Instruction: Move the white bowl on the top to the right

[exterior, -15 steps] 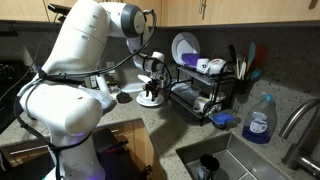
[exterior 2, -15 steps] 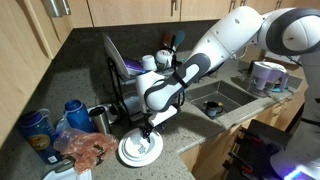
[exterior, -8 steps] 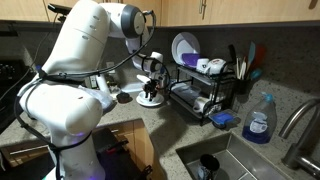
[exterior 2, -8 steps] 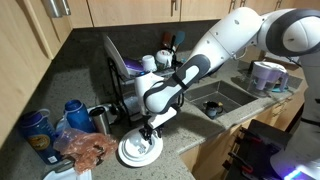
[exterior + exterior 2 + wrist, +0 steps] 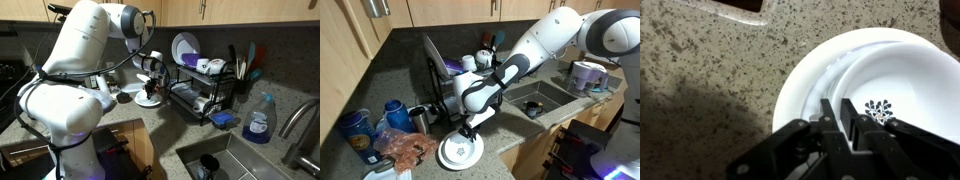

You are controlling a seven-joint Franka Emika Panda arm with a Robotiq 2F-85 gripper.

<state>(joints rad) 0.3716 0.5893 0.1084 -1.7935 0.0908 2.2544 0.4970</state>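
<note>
— So, what changed?
— The pincer has sunk slightly towards the stack in the last second. Its fingers are narrow, pinching the near rim of the white bowl.
— And the bowl?
— It's over the shallow dish on the worktop, not yet lifted, I'd judge. The carry rightward remains.
</note>
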